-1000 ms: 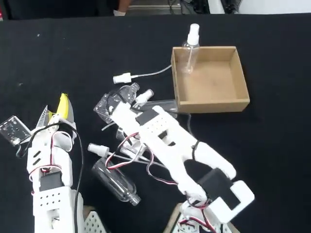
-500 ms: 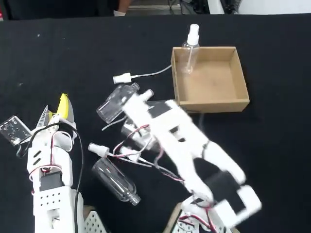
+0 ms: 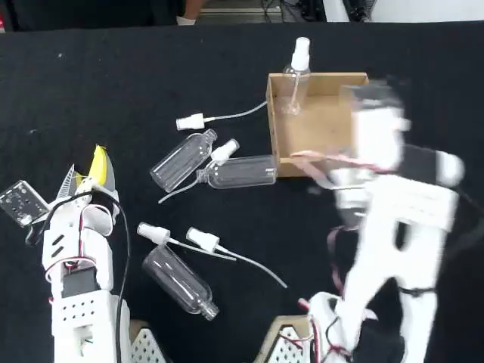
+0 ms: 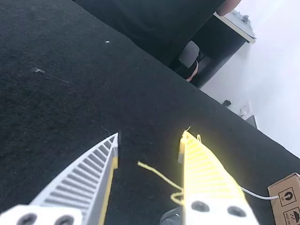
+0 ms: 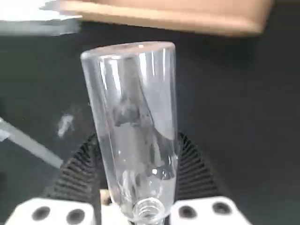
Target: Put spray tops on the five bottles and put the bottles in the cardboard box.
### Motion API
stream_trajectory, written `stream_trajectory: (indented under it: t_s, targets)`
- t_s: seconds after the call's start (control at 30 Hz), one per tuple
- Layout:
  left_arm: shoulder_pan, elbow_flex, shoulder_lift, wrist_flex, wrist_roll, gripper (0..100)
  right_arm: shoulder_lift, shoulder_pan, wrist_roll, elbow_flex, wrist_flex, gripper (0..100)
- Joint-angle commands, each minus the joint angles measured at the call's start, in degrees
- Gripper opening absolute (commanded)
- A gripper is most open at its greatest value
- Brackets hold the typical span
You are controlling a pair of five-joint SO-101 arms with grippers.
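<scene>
Within right end effector (image 5: 137,143), bottle (image 5: 131,93), neck wristward.

We find open table (image 3: 113,76) across the far left, ahead of the left gripper (image 3: 85,159), its fingers apart with nothing between. The middle is cluttered: a far spray top (image 3: 191,121) trails its tube to the cardboard box (image 3: 271,132); an angled bottle (image 3: 181,159), a small spray top (image 3: 225,150) and a level bottle (image 3: 238,172) lie close together, the last reaching the box's near left corner. Nearer the arms, a pair of tubed spray tops (image 3: 153,233) and a near bottle (image 3: 179,278) bar the way. Inside the box a capped bottle (image 3: 295,79) stands in the far left corner; the right arm (image 3: 401,204), its right gripper (image 5: 136,159) clamped on a held bottle (image 5: 133,108), hangs over the right half
</scene>
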Motion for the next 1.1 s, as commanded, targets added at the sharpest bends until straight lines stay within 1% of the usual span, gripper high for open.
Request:
stream_trajectory:
  t_s: [0.0, 0.07, 0.13, 0.17, 0.3, 0.37, 0.47, 0.57, 0.67, 0.8, 0.93, 1.0, 1.03, 1.07]
  targets:
    - [-0.57, -2.24, -0.7, -0.79, 0.44, 21, 3.38, 22.59, 3.25, 1.27, -7.91, 4.1]
    - [-0.57, -2.24, -0.7, -0.79, 0.44, 21, 6.9, 27.96, 2.73, 2.59, -12.4, 4.4]
    - [-0.48, -2.24, -0.7, -0.79, 0.44, 21, 10.95, 30.15, 1.93, 4.0, -16.0, 4.4]
    - [-0.48, -2.24, -0.7, -0.79, 0.44, 21, 13.05, 30.33, 0.18, 4.53, -17.23, 4.4]
    - [-0.48, -2.15, -0.7, -0.79, 0.44, 21, 21.14, 27.52, -9.49, 5.23, -21.8, 4.4]
    - [-0.48, -2.15, -0.7, -0.79, 0.44, 21, 24.13, 25.76, -13.01, 5.32, -22.86, 6.3]
    - [-0.48, -2.15, -0.7, -0.79, 0.35, 21, 26.59, 22.42, -15.03, 5.14, -22.68, 15.2]
    - [-0.48, -2.07, -0.7, -0.79, 0.35, 21, 26.42, 20.04, -14.95, 4.97, -22.59, 22.6]
    - [-0.48, -2.07, -0.7, -0.79, 0.35, 21, 24.4, 18.29, -13.54, 5.32, -21.8, 23.5]
    - [-0.48, -2.15, -0.7, -0.79, 0.35, 21, 20.09, 16.79, -10.99, 4.97, -16.35, 23.8]
    - [-0.48, -2.15, -0.7, -0.88, 0.35, 21, 14.99, 18.02, -8.35, 4.97, -13.89, 23.7]
    - [-0.48, -2.15, -0.7, -0.79, 0.35, 21, 12.09, 19.69, -4.31, 4.97, -13.89, 23.6]
    - [-0.48, -2.15, -0.7, -0.79, 0.35, 21, 10.77, 20.22, -0.35, 4.97, -13.98, 23.6]
    - [-0.48, -2.15, -0.7, -0.79, 0.35, 21, 9.71, 20.31, 5.45, 5.05, -13.98, 23.6]
